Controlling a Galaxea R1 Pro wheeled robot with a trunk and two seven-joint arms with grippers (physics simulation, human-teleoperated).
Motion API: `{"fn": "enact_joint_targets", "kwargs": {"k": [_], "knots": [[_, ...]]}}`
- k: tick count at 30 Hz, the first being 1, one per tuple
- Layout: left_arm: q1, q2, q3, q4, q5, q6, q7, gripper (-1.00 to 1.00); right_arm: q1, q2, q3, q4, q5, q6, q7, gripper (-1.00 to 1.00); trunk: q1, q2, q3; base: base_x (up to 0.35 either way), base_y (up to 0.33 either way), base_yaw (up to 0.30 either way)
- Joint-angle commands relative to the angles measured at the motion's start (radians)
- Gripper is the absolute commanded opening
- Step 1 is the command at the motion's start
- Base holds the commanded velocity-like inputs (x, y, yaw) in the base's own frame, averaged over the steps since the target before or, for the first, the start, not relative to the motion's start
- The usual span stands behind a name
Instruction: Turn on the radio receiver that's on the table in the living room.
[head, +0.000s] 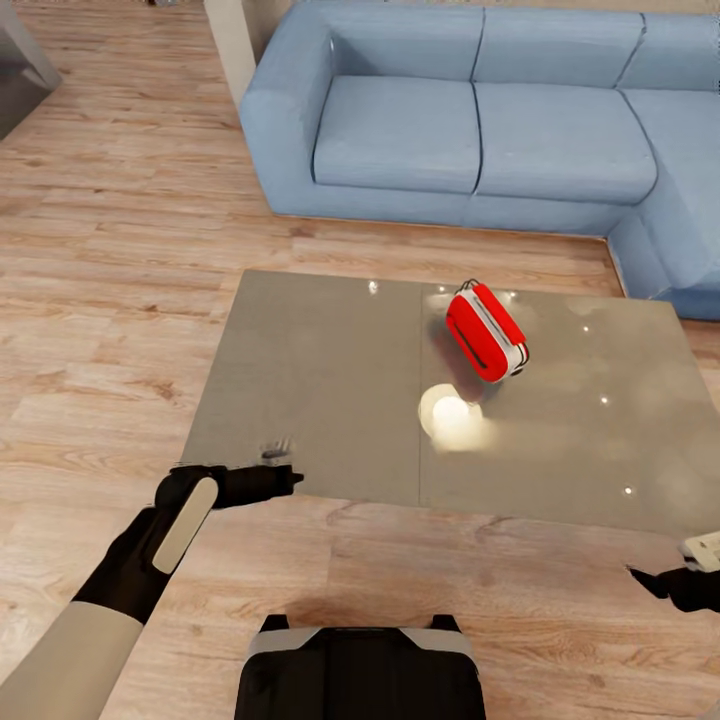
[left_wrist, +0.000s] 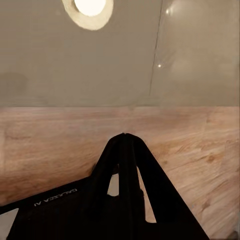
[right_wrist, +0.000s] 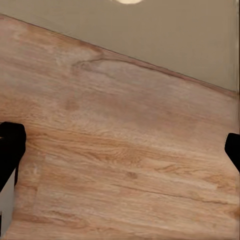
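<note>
The red radio receiver (head: 486, 331), white-banded with a red handle, sits on the far middle of the glossy grey table (head: 330, 380), tilted diagonally. My left gripper (head: 288, 482) hovers at the table's near left edge with its fingers pressed together, shut on nothing; the left wrist view has its fingertips (left_wrist: 123, 137) meeting over the wood floor just short of the table edge (left_wrist: 120, 75). At the lower right, off the table's near right corner, is my right gripper (head: 650, 580). Its fingers (right_wrist: 10, 150) stand wide apart over the floor, open and empty.
A blue L-shaped sofa (head: 480, 120) runs behind and to the right of the table. A lamp's bright reflection (head: 450, 415) shines on the tabletop. Light wood plank floor (head: 110, 300) surrounds the table. My dark base (head: 360, 670) is at the bottom.
</note>
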Motion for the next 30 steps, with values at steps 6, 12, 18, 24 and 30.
{"fn": "enact_joint_targets", "kwargs": {"k": [6,12,18,24,30], "knots": [[0.057,0.007,0.0,-0.001,-0.001,-0.016,0.0,-1.0,0.007,0.004,-0.084,0.009,0.002,-0.058,0.001,1.0,0.0,0.0,0.009,0.0,0.0,0.0],[0.114,0.045,0.0,0.007,0.002,-0.079,-0.01,-1.0,0.008,0.009,-0.092,0.045,0.002,-0.068,-0.001,1.0,0.0,0.0,0.019,0.0,0.0,0.0],[0.165,0.065,0.0,0.019,0.001,-0.133,-0.018,-1.0,0.008,0.01,-0.12,0.076,0.051,-0.069,-0.002,1.0,0.0,0.0,0.028,0.0,0.0,0.0],[0.183,0.07,-0.006,0.106,0.001,-0.178,-0.019,-1.0,0.008,0.011,-0.203,0.125,0.143,-0.105,-0.002,1.0,0.0,0.0,0.038,0.0,0.0,0.0],[0.185,0.069,-0.073,0.301,0.001,-0.342,-0.092,-1.0,0.008,0.011,-0.293,0.189,0.236,-0.137,-0.005,1.0,0.0,0.0,0.048,0.0,0.0,0.0]]}}
